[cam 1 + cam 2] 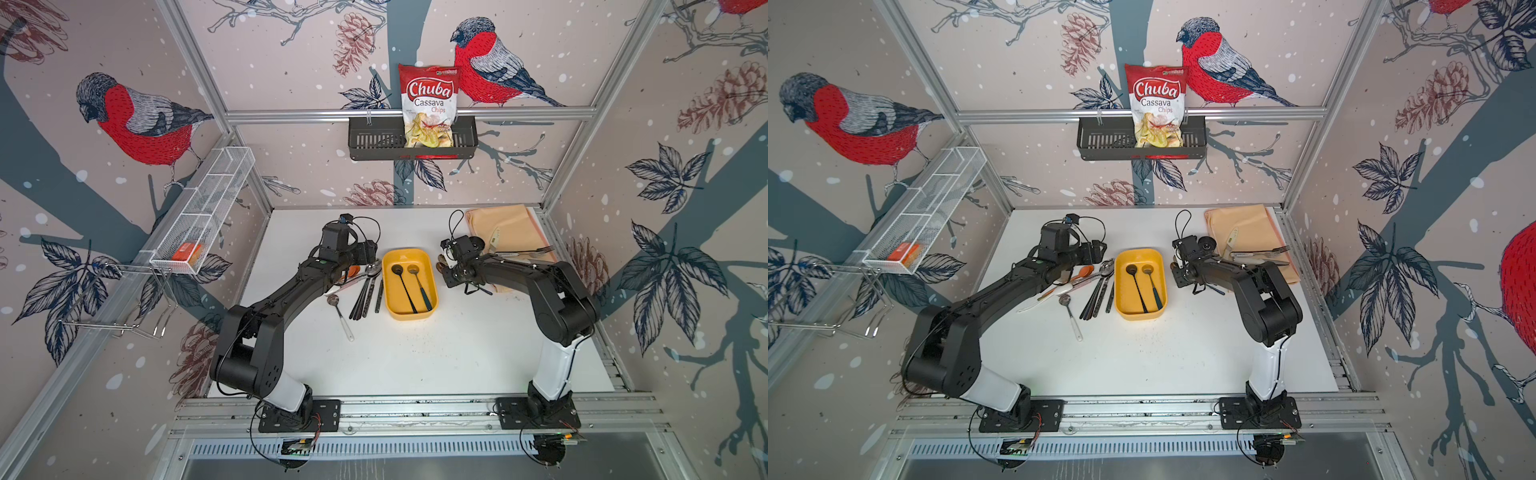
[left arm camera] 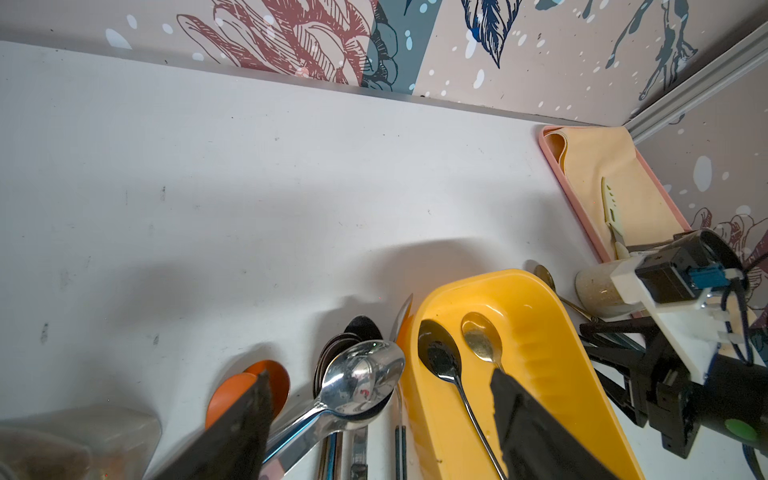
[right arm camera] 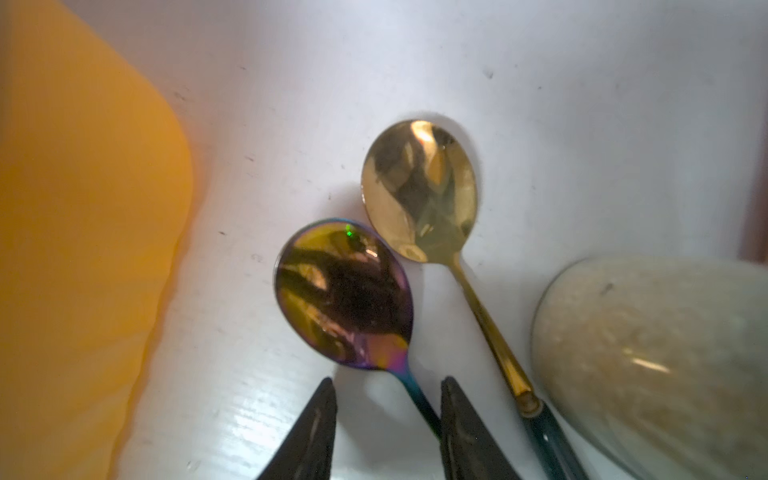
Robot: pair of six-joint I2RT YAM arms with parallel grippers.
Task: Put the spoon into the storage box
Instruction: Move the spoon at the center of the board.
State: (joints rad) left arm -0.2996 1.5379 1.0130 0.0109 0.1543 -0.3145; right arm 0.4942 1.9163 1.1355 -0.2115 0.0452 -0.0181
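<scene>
The yellow storage box (image 1: 409,255) (image 1: 1140,255) (image 2: 540,353) (image 3: 83,249) lies mid-table with a black spoon (image 1: 405,289) and a gold-bowled spoon (image 1: 420,289) inside. Just right of the box lie an iridescent spoon (image 3: 345,299) and a gold spoon (image 3: 419,191). My right gripper (image 3: 388,382) (image 1: 444,266) is low over the table, its jaws apart on either side of the iridescent spoon's neck, which lies against one finger. My left gripper (image 2: 379,374) (image 1: 370,259) hangs wide open above a large silver spoon (image 2: 361,378) left of the box, holding nothing.
Left of the box lies a cutlery pile: an orange spoon (image 2: 249,386), dark handles (image 1: 365,297), a white-handled spoon (image 1: 340,313). A speckled beige cup (image 3: 648,365) stands beside the gold spoon. A cloth-lined tray (image 1: 507,226) with a fork (image 1: 540,250) sits back right.
</scene>
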